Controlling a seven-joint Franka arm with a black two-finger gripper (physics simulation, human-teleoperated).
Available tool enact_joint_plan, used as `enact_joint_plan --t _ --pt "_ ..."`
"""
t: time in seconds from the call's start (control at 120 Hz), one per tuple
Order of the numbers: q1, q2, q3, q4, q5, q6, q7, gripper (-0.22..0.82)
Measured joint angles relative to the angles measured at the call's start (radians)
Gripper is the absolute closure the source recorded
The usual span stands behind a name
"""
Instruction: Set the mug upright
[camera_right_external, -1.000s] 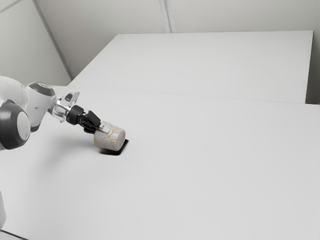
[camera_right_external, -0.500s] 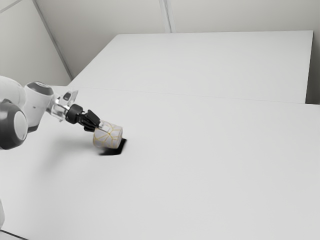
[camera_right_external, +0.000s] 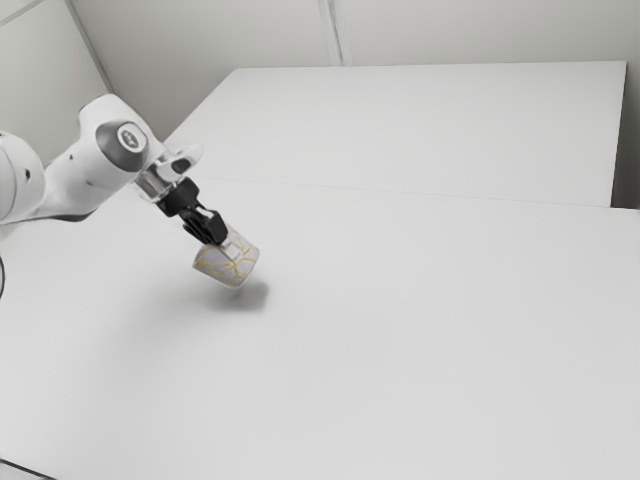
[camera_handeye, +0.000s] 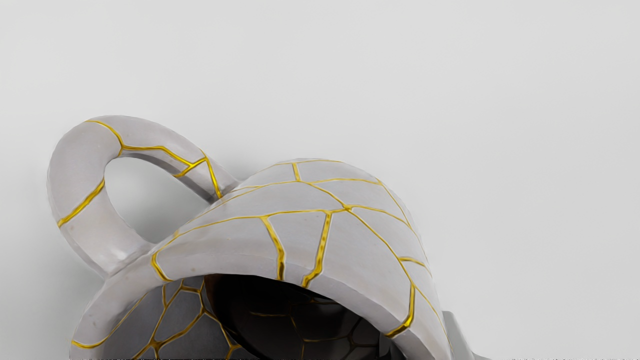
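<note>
So the gripper (camera_right_external: 229, 246) has the mug (camera_right_external: 226, 264) right now. The jaws are drawn in close on the wall of it: one finger (camera_handeye: 456, 336) is against the outside, and the other looks to be just inside the mouth. They're only about a wall's thickness apart, as far as I can make out.

The mug hangs tilted at the jaws' tips, definitely not upright, with its mouth opening back toward the hand. A soft shadow (camera_right_external: 250, 297) lies just below it on the surface (camera_right_external: 420, 330). It looks lifted, but I can't swear the lowest edge is off. The handle (camera_handeye: 75, 185) sticks out sideways from the body, well apart from that outer finger.

Room-wise, the surface runs a long way out past the jaws toward the exterior view's right. Its far edge is well beyond them too, with a thin seam (camera_right_external: 400, 192) crossing between.

As for labels, the mug wears gold crack-style lines over pale grey, inside as well as out. Up the arm (camera_right_external: 85, 175) from the jaws, a dark round cap (camera_right_external: 131, 138) carries a small mark, too tiny for me to read.
</note>
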Motion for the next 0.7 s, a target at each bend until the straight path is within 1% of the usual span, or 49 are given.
enact_joint_plan --t 0.1,0.233,0.508,0.7 --pt "-0.091 -0.052 0.004 -0.075 0.132 0.098 -0.118 0.79" --pt "-0.168 -0.056 0.027 -0.094 0.268 0.173 -0.278 0.79" --pt "-0.232 -0.041 0.038 -0.126 0.380 0.238 -0.541 0.79" --pt "-0.237 -0.018 0.050 -0.140 0.422 0.243 -0.672 0.78"
